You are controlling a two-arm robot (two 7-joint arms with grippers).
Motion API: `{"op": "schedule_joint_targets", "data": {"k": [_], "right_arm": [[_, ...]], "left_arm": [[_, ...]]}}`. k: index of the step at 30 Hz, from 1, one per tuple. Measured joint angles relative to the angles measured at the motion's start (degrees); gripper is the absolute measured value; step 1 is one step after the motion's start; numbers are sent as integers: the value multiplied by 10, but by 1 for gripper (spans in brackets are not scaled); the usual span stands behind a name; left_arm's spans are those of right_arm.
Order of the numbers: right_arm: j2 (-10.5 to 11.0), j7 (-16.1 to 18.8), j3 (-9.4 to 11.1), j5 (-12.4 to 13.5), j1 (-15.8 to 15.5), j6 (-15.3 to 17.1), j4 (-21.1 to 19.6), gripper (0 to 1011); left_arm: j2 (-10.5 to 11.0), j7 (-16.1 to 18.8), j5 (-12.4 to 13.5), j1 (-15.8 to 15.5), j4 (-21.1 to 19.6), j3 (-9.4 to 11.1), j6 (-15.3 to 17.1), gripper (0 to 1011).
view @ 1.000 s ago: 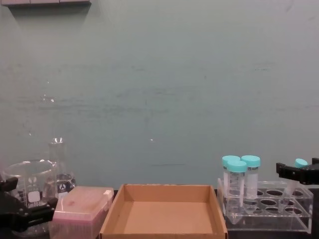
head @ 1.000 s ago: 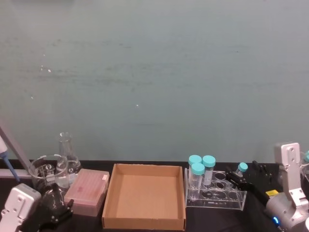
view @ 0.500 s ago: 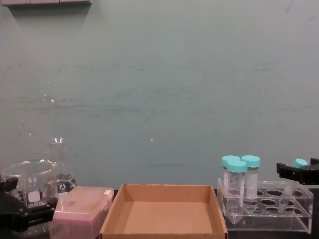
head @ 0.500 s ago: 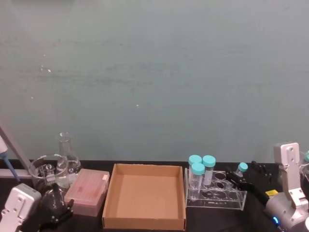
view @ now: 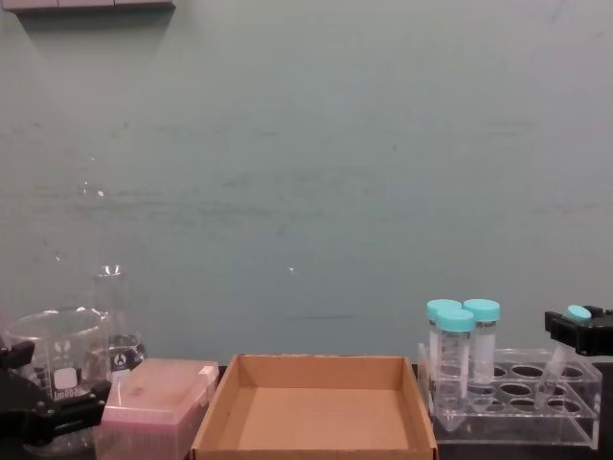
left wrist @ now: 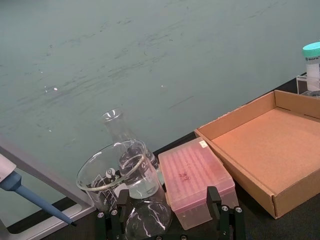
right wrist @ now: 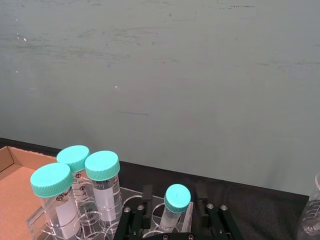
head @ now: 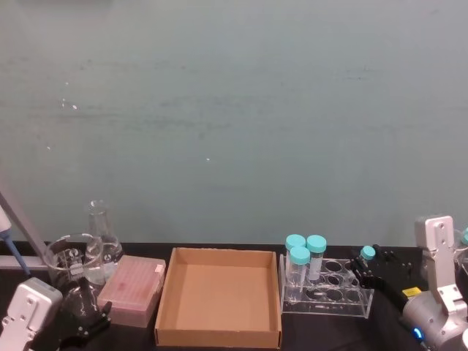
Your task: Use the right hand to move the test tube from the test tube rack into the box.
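Observation:
The slim test tube [right wrist: 171, 216] with a small teal cap stands tilted in the right end of the clear test tube rack [head: 327, 297]. My right gripper [right wrist: 172, 219] is half open and closing, one black finger [right wrist: 136, 216] on each side of the tube with small gaps. From the chest the tube's cap [view: 578, 312] sits just above the black gripper [view: 579, 333] at the right edge. The brown cardboard box [head: 217, 338] lies left of the rack [view: 508, 404]. My left gripper [left wrist: 167, 226] rests open at the near left.
Three wider teal-capped tubes [head: 301, 252] stand in the rack's left end. A pink plastic box [head: 131, 289], a glass beaker [head: 72, 257] and a conical flask [head: 102, 232] crowd the left side by the left gripper. A blue-tipped pipette [left wrist: 22, 189] leans at the far left.
The right gripper has started closing, its fingers still straddling the slim tube. The left arm has not moved.

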Motion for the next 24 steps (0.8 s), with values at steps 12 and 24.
{"op": "schedule_joint_targets", "data": {"k": [12, 24], "right_arm": [[0, 0, 0, 0, 0, 0, 0, 270], [0, 0, 0, 0, 0, 0, 0, 270]], "left_arm": [[0, 0, 0, 0, 0, 0, 0, 1000], [0, 0, 0, 0, 0, 0, 0, 1000]]}}
